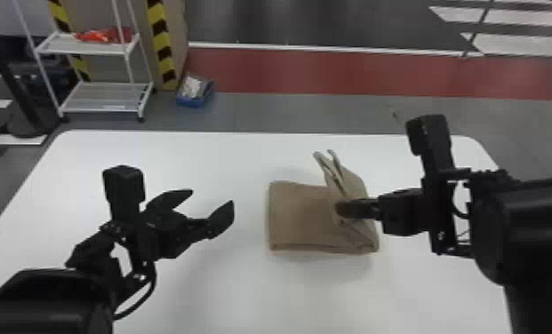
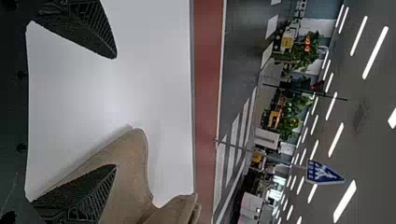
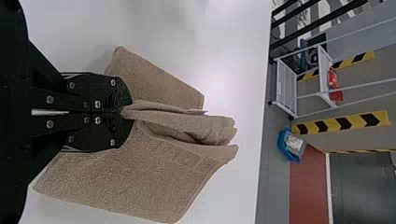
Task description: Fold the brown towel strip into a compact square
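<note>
Right gripper (image 1: pixel 340 209) pinching the raised flap of the brown towel strip (image 1: pixel 298 216)!

And here I am at the controls, with the towel on the white tabletop (image 1: pixel 199 160), its left part lying flat, its right part tilting up in folded layers. My right gripper comes in from the towel's right, fingers pressed together on those layers; the right wrist view shows the cloth bunched at the fingertips, loose edges poking out beyond. Over to the towel's left, just apart from it, my left gripper (image 1: pixel 213 197) hangs wide open and empty, its two fingers well spread. Beyond the towel, off to its left on the floor, I've got a white shelf rack (image 1: pixel 94 49) with something red (image 1: pixel 103 35) on its upper shelf, and a blue box (image 1: pixel 193 101) beside it.
</note>
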`<state>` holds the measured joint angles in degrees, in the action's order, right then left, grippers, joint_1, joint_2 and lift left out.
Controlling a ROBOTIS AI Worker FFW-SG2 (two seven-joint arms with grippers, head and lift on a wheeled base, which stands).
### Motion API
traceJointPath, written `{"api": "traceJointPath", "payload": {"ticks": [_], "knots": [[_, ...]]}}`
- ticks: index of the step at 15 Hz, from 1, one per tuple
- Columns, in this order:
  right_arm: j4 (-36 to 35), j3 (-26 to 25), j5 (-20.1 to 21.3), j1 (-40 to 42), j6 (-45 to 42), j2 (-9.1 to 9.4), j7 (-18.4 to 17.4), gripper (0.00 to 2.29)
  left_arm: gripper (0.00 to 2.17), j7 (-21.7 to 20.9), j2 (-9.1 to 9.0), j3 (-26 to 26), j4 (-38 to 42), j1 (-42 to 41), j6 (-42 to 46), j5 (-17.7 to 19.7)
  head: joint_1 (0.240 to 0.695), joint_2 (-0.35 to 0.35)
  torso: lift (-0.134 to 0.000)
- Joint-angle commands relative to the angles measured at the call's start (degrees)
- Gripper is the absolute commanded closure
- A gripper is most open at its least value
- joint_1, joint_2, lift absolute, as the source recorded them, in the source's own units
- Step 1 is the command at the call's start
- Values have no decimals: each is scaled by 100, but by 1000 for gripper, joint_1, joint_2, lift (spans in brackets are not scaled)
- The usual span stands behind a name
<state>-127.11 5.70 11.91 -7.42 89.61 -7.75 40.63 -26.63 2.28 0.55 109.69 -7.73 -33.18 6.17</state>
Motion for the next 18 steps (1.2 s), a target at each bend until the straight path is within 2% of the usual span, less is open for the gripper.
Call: {"api": "traceJointPath", "payload": {"ticks": [1, 2, 3, 4, 5, 8, 10, 12, 18], "knots": [[319, 379, 197, -40, 47, 89, -11, 1558, 43, 0, 0, 24, 8, 0, 0, 7, 695, -44, -124], [477, 484, 233, -49, 47, 142, -46, 1426, 43, 0, 0, 33, 0, -9, 0, 7, 695, -31, -124], [670, 598, 321, -49, 47, 212, -82, 1106, 43, 0, 0, 33, 8, -9, 0, 7, 695, -23, -124], [837, 722, 426, -49, 47, 283, -169, 1075, 43, 0, 0, 24, 8, -18, 0, 7, 695, -17, -124], [1004, 792, 444, -40, 47, 362, -363, 1075, 43, 0, 0, 7, 8, -27, 0, 7, 695, -11, -124], [1286, 836, 435, 12, 47, 617, -635, 1079, 43, -9, 0, 7, 26, -53, 17, 25, 695, 7, -124], [1207, 739, 303, 135, -351, 643, -802, 1092, 43, -26, 0, -11, 26, -70, 53, 34, 695, 16, -124], [934, 502, 127, 179, -387, 713, -811, 1214, 43, -44, 0, -72, 35, -97, 53, 42, 695, 20, -124], [574, 106, -189, 188, -685, 775, -1110, 1214, 43, -79, 0, -99, 35, -106, 70, 60, 695, 18, -124]]}}
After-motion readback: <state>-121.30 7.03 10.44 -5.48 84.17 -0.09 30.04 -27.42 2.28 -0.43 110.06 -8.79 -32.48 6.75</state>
